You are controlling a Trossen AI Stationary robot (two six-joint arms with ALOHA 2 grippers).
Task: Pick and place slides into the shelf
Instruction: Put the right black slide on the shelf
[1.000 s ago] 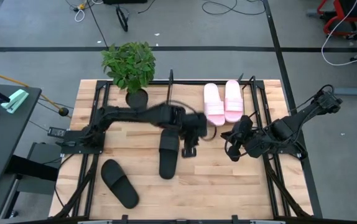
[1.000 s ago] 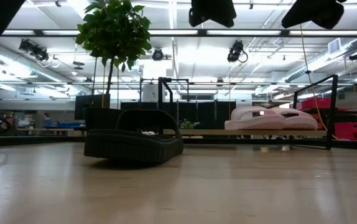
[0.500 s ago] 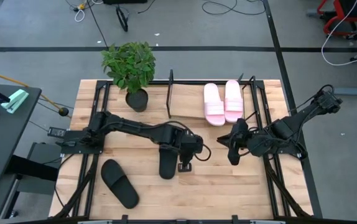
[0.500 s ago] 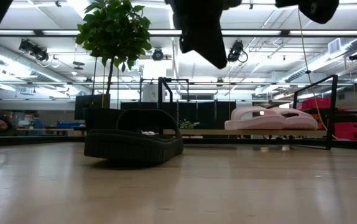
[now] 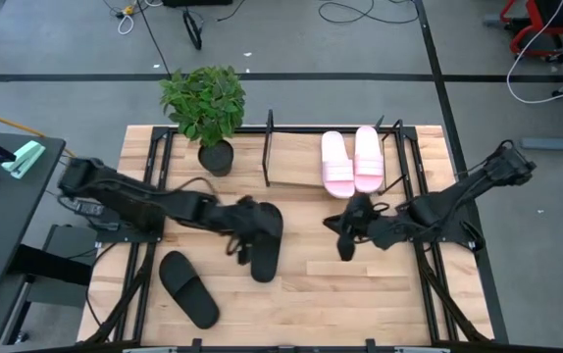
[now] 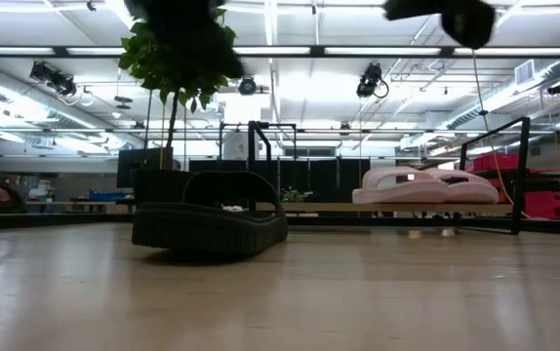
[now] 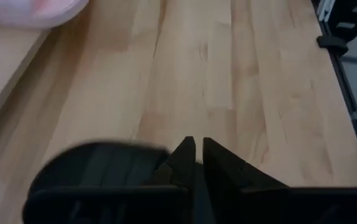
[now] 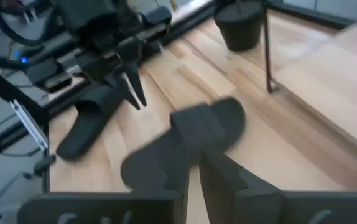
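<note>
Nearest the front edge, toward the front-left corner of the tabletop (image 5: 360, 294), one black slide (image 5: 188, 287) is seen lying flat, long axis set diagonally, one end twd the left edge, the other twd the front edge. Farther in, abt mid-table, the second black slide (image 5: 267, 240) is laid sole-down, long axis nearly front-to-back; its strap is seen arched in the low view; which end is the toe can't be told.

The left gripper (image 5: 234, 247) is hung above that slide; fingers (image 7: 188, 149) are drawn almost together, nothing clamped. The right gripper (image 5: 345, 240) is held over bare wood twd the right edge, fingers (image 8: 216, 168) likewise nearly closed, nothing gripped.

At the back edge the shelf (image 5: 291, 175) is stood, black end frames, light wood base. Two pink slides (image 5: 352, 162) are parked on its right half, side by side and touching, long axes front-to-back. A potted plant (image 5: 206, 108) is set at the back-left, just beside the shelf.

Surface: pale wood planks. Beyond: grey floor w/ cables; strip lights on the ceiling in the low view.
</note>
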